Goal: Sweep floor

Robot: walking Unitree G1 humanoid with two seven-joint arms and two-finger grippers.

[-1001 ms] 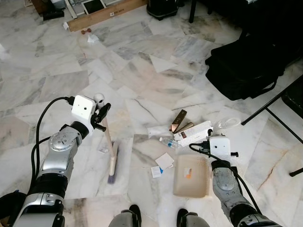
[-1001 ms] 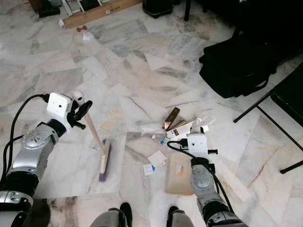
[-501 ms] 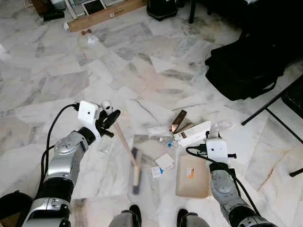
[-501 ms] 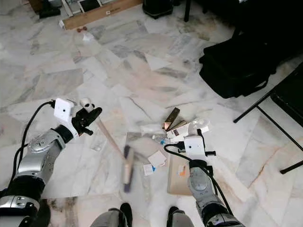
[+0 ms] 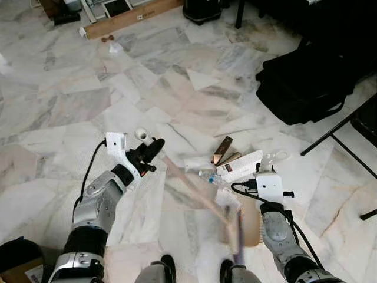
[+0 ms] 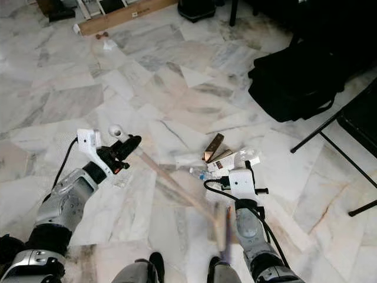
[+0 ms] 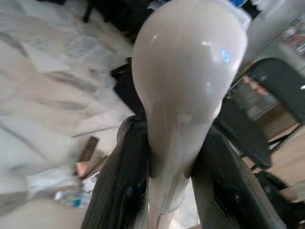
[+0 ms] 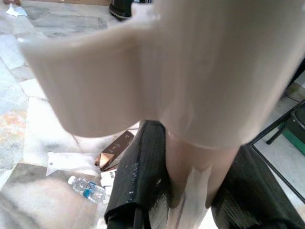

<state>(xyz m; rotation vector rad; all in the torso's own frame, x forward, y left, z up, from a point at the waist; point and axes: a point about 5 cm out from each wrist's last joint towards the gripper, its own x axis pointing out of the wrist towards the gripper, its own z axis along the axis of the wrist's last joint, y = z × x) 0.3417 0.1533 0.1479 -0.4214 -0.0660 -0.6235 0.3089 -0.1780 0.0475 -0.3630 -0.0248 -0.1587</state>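
Since the earlier frames your broom (image 5: 200, 197) has swung across from the robot's left side toward its right, and its blurred head (image 5: 237, 234) now lies over the cream dustpan (image 5: 254, 227) right in front of the robot's feet. Your right gripper (image 8: 190, 191) sits low and near, its two black fingers (image 8: 145, 171) closed around the dustpan's pale handle, with the handle's top end looming close to that wrist camera. Your left gripper (image 5: 150, 152) is a little farther out on the left, its fingers (image 7: 121, 176) clamped on the neck of the broom just below the rounded white knob (image 7: 188, 71); from there the stick slants down and to the right across the marble floor (image 5: 70, 100). Just beyond the dustpan you have the scattered litter: a small plastic bottle (image 5: 209, 176) with a blue label, a crumpled clear wrapper (image 5: 197, 164), a white carton (image 5: 242, 166), and a brown box (image 5: 222, 150) lying beside it. A scrap of clear plastic (image 6: 121, 179) lies beside the left gripper. Farther out on the right a black bag (image 5: 309, 79) rests on the floor, with the thin black legs of a chair (image 5: 339, 138) next to it. At the far edge a long cardboard box (image 5: 132, 17) lies along the floor, with a small white scrap (image 5: 115, 48) just in front of it.
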